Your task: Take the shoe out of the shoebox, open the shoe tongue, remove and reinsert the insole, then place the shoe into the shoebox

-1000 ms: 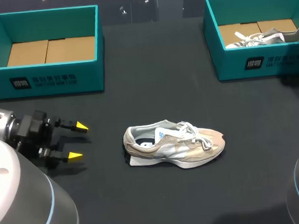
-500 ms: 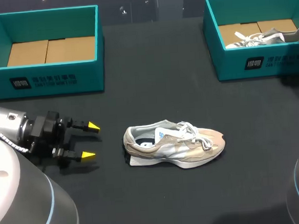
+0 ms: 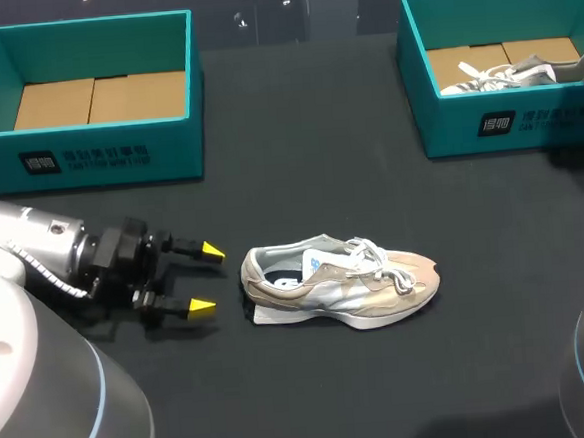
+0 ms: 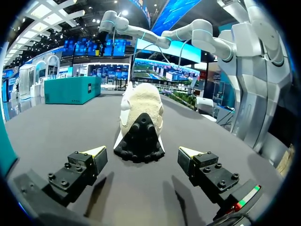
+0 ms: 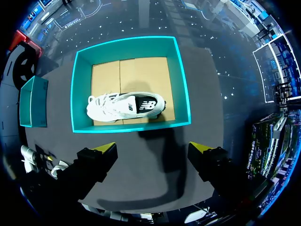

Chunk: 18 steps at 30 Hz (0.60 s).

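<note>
A beige and white sneaker (image 3: 342, 284) lies on its sole on the dark table, heel toward my left arm and toe toward the right. My left gripper (image 3: 208, 278) is level with the table just left of the heel, open and holding nothing. In the left wrist view the black heel of the sneaker (image 4: 140, 117) is straight ahead of the left gripper (image 4: 142, 153), whose yellow fingertips (image 4: 96, 151) stand wide on either side without touching it. High over the right shoebox (image 5: 183, 84), my right gripper (image 5: 152, 147) is open and empty.
An open teal shoebox (image 3: 97, 157) with a cardboard floor stands at the back left. The teal shoebox (image 3: 516, 121) at the back right holds a second, white and grey shoe (image 3: 522, 71), also seen from above as the shoe (image 5: 124, 106).
My left gripper has slid right along the table toward the sneaker's heel, staying open. The sneaker and the boxes have not moved.
</note>
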Available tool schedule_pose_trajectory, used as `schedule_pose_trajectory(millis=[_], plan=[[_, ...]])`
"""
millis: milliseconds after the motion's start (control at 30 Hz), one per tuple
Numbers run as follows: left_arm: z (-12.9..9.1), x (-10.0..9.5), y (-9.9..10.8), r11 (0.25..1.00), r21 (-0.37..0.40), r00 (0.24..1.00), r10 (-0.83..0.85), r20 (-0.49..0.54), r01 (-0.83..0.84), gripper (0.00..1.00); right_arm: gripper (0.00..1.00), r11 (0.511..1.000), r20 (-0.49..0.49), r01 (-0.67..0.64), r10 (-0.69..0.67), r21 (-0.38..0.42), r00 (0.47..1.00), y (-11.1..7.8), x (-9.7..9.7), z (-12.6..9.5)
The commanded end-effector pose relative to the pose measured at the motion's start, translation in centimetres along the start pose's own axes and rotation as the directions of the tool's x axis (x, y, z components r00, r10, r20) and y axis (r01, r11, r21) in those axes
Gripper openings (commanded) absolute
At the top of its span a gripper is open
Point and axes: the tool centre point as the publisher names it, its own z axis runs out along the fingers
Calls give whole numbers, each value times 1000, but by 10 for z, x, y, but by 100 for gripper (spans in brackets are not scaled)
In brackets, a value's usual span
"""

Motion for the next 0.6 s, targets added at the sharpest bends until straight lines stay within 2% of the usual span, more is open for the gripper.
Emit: schedule_pose_trajectory(millis=[33,600], plan=[[15,-4,0,1000,-1,1000,-6,-3,6,100,100,1000,1,0,0,0,1000,0,0,0],[44,1,-5,1000,6,999,-19,-26,20,100,100,1000,1,0,0,0,1000,0,0,0]])
